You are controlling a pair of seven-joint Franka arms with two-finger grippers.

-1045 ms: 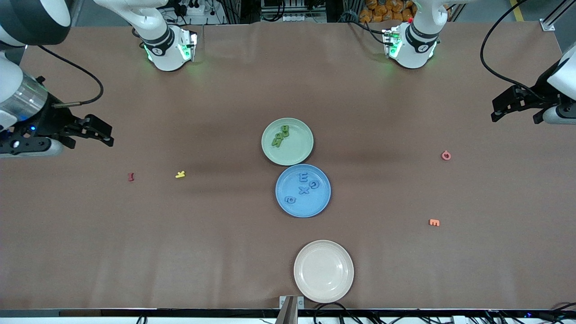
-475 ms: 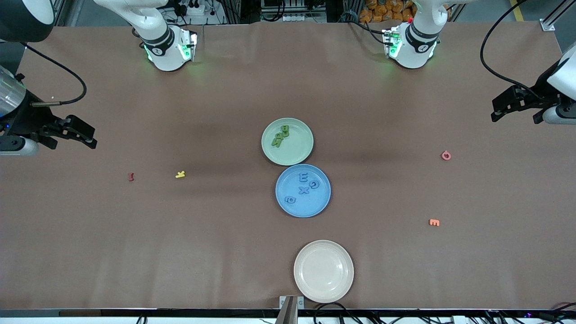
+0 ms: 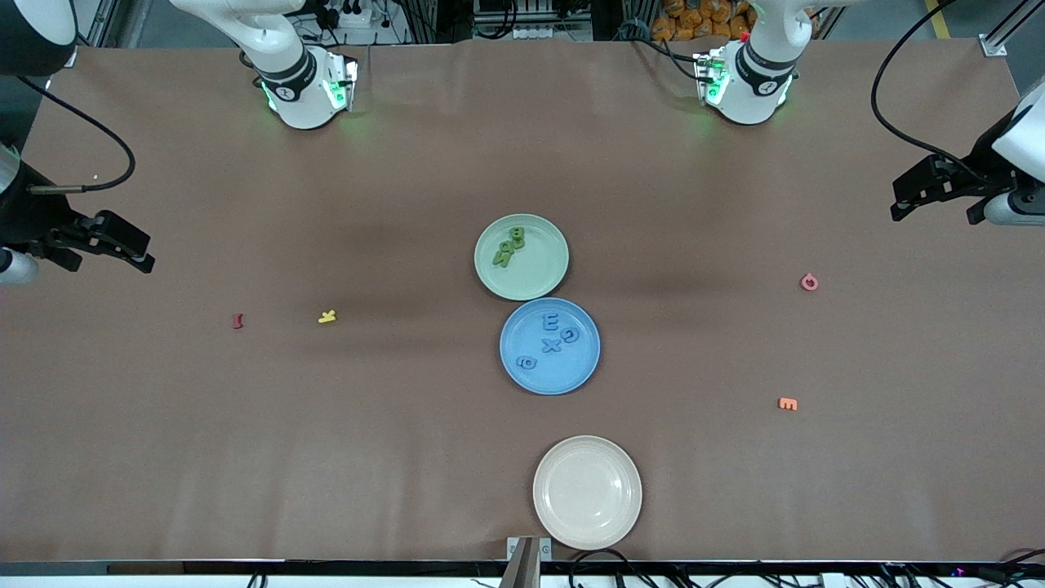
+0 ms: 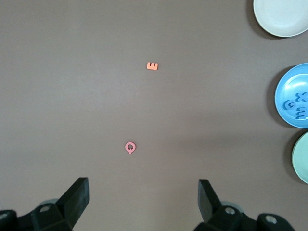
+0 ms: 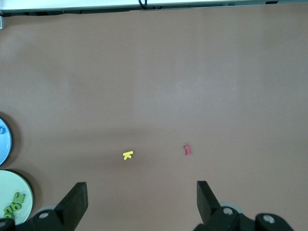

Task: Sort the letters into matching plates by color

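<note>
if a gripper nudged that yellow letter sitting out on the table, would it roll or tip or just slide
The yellow letter lies flat on the brown table cover, so it would probably slide or spin instead of rolling or tipping. It looks tiny beside the blue plate, so it is likely very light and could skitter away. Its chunky, solid-looking shape suggests it would hold stiff when pinched.

Even, bright overhead light — soft broad shadows streak the brown bench (image 3: 408, 425); all views sharp, no glare.
</note>
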